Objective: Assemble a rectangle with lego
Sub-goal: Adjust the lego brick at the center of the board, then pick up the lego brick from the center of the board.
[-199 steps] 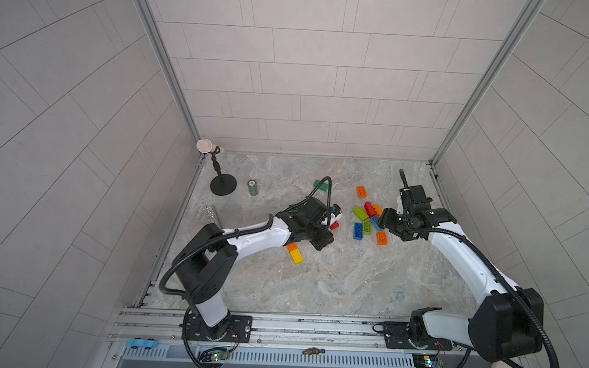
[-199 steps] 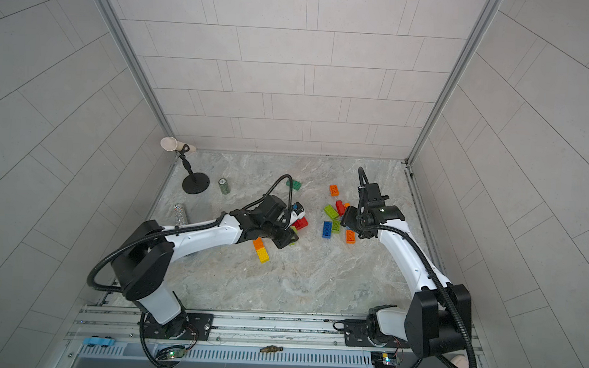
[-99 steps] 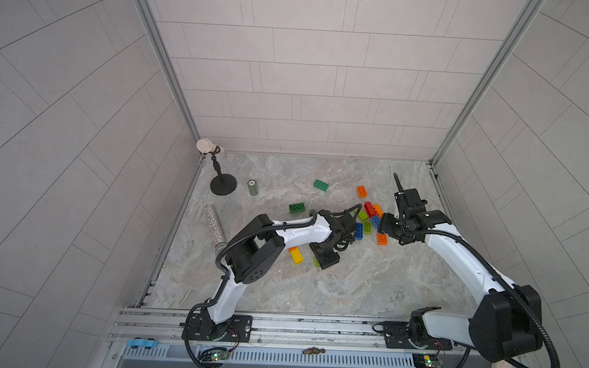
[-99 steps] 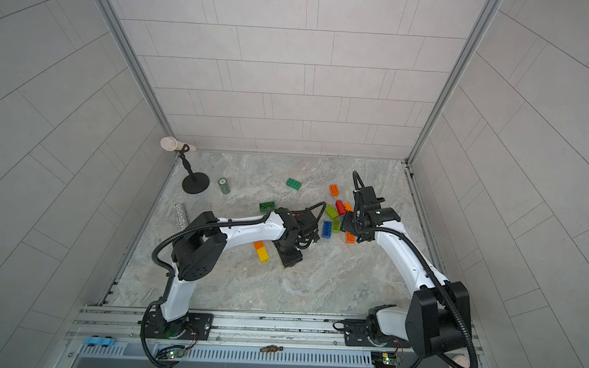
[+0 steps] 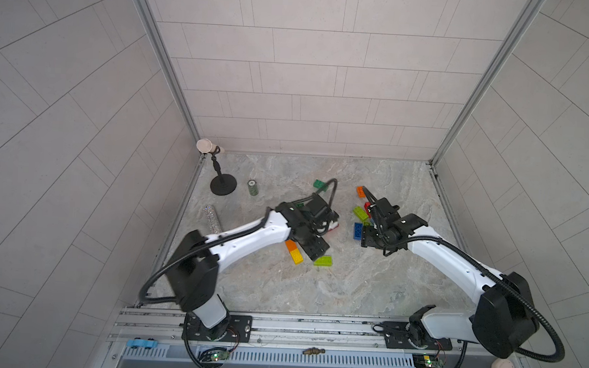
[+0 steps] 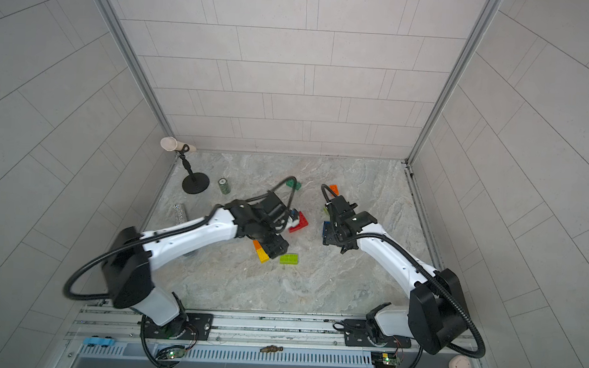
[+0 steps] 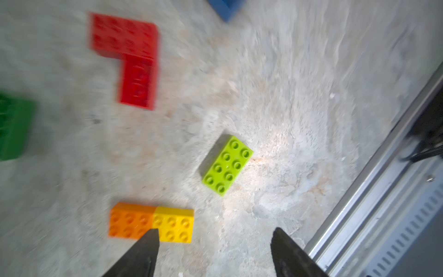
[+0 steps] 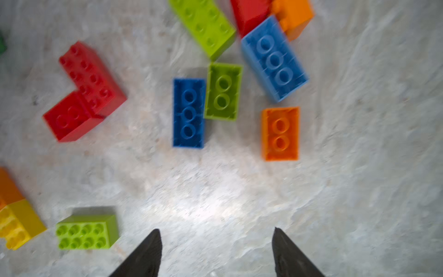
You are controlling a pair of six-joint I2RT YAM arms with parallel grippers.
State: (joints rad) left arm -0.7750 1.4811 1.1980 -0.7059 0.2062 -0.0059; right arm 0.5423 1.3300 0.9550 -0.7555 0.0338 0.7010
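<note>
Lego bricks [image 5: 360,212] lie scattered on the marble tabletop [image 5: 350,281]. An orange brick [image 7: 130,221] and a yellow brick [image 7: 173,224] butt end to end, with a lime brick [image 7: 226,165] near them but apart and a red L-shaped pair [image 7: 134,55] beyond. By the right arm, an upside-down blue brick [image 8: 189,112] touches an upside-down lime brick [image 8: 223,92]. The left gripper [image 7: 215,242] hangs just beside the orange-yellow pair, fingers spread and empty. The right gripper [image 8: 215,239] gapes over bare marble, grasping nothing. A green can [image 5: 252,188] stands well apart.

I get even, soft light and sharp top views bowed at the edges, while both wrist views smear the red lego [image 7: 134,48] and show glare on the table [image 8: 203,211].
</note>
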